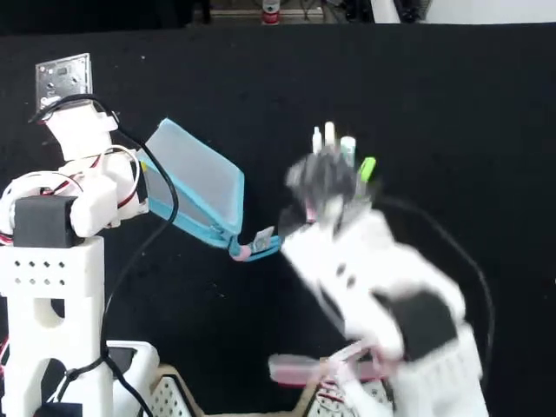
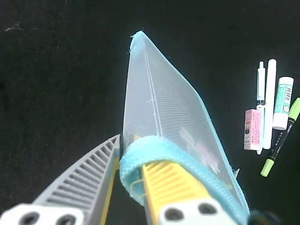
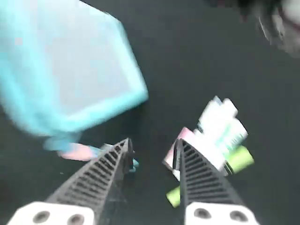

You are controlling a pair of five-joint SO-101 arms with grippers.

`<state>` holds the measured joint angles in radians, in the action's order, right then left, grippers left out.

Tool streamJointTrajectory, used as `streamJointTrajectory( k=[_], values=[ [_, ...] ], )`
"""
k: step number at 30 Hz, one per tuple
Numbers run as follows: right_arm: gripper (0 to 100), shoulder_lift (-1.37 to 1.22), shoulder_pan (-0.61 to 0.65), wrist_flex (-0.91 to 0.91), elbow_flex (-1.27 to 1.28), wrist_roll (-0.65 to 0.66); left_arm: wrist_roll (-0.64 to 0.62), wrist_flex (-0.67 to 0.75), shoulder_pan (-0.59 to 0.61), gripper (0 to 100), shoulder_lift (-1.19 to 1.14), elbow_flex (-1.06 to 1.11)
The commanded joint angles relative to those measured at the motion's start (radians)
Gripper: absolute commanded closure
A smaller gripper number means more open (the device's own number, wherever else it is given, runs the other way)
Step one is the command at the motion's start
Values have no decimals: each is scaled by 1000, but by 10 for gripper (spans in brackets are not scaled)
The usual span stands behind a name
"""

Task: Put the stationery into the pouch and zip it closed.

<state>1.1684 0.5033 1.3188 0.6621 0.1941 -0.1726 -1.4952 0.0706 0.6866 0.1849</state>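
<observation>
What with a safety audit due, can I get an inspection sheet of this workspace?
Surface: black table, no spills seen.
Job's things: pouch held up, tilted; stationery lying together on the table beside it, not yet inside.
Clutter: none at the far corner by the left arm.
End effectors: left end effector shut on the pouch's edge; right end effector open, empty, over the table between pouch and stationery.
Cables: black cable loops from the left arm across the pouch's front.
Surroundings: small object beyond the table's far edge, too unclear to name.
</observation>
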Motion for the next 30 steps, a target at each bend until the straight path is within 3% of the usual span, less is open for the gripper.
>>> streamJointTrajectory(
  k=[1,6,14,22,30],
  values=[
    [826,160,163,-60,97,8,2,0,13,970,0,-67],
    [653,242,262,-112,213,6,2,0,13,970,0,-65],
    [666,240,347,-442,473,3,-17,0,13,970,0,-62],
    [652,228,347,-508,509,8,-26,-5,7,970,0,-68],
    [675,21,344,-643,499,63,-26,-8,10,970,0,-64]
  ],
)
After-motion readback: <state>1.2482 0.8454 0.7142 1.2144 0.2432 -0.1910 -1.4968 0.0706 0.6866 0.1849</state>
